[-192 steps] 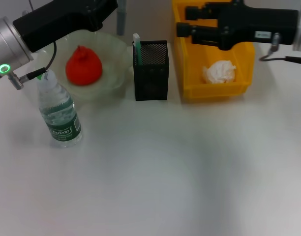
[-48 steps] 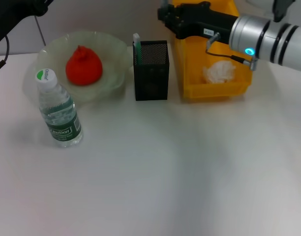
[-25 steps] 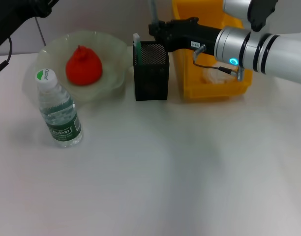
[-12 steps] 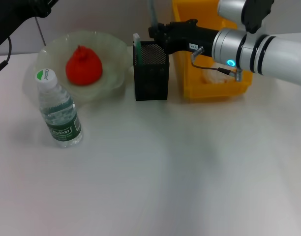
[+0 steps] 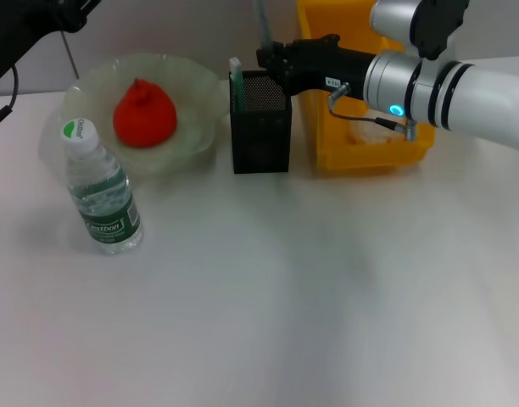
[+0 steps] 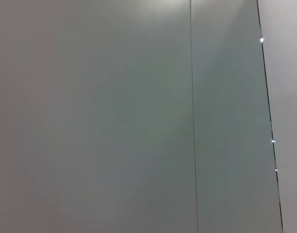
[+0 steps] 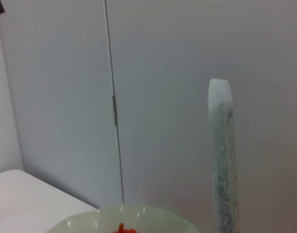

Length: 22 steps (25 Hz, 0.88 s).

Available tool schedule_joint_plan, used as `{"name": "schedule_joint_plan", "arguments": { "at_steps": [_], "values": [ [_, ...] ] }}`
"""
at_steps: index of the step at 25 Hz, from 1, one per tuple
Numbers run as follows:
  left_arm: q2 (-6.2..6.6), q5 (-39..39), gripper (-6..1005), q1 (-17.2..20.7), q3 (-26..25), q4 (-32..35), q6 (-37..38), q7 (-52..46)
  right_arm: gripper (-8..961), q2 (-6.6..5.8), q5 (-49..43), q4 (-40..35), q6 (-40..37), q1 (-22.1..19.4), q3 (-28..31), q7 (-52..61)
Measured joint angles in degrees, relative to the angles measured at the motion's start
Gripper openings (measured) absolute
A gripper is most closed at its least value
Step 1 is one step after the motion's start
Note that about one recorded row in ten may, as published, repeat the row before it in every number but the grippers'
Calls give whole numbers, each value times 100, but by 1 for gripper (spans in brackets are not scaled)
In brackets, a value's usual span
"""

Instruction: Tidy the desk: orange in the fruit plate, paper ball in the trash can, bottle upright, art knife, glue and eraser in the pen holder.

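Glue (image 5: 263, 19), a thin grey stick, stood straight up in the right claw (image 5: 271, 56), which was closed on it right over the pen holder (image 5: 260, 121). In the right wrist view the glue (image 7: 222, 160) showed as a tall stick with a pale see-through tip, and the wavy rim of the fruit plate (image 7: 139, 216) sat low behind it. The pen holder stood near the back edge of the bench (image 5: 310, 297), about in the middle, and the mint-green art knife (image 5: 236, 80) already stuck up out of its left corner. The orange (image 5: 144, 113) lay in the fruit plate (image 5: 196, 93) near the back left corner of the bench, with the plate just beside the pen holder. The yellow trash can (image 5: 365, 148) stood just on the other side of the pen holder, toward the back right, and the paper ball (image 5: 370, 131) could be seen inside it, partly hidden by the right arm. The bottle (image 5: 101, 191) stood upright near the left edge of the bench, in front of the plate, with its cap on. The left arm (image 5: 26, 25) was up at the back left corner, and I cannot tell the state of its claw. The left wrist view showed only a plain grey wall (image 6: 114, 116).
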Motion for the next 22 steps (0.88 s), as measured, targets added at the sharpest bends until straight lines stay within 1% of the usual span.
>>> {"name": "schedule_joint_plan", "arguments": {
  "at_steps": [3,4,5,6,13,17,22],
  "values": [
    [-1,0,594,0,0,0,-7,0,164,8,267,76,-8,3,0,-237],
    [-2,0,594,0,-1,0,-7,1,164,9,563,177,-37,3,0,-514],
    [-3,0,594,8,0,0,-4,1,164,10,1046,377,-142,3,0,-1072],
    [-4,0,595,7,0,0,0,1,165,11,1308,500,-241,2,0,-1466],
    [-5,14,595,-16,-1,0,6,1,167,12,1482,595,-590,-57,59,-1882],
    [-5,30,595,-29,0,0,10,1,168,12,1845,780,-705,-75,59,-2318],
    [-5,30,595,-29,0,0,13,1,169,14,1889,850,-887,-138,87,-2511]
  ]
}}
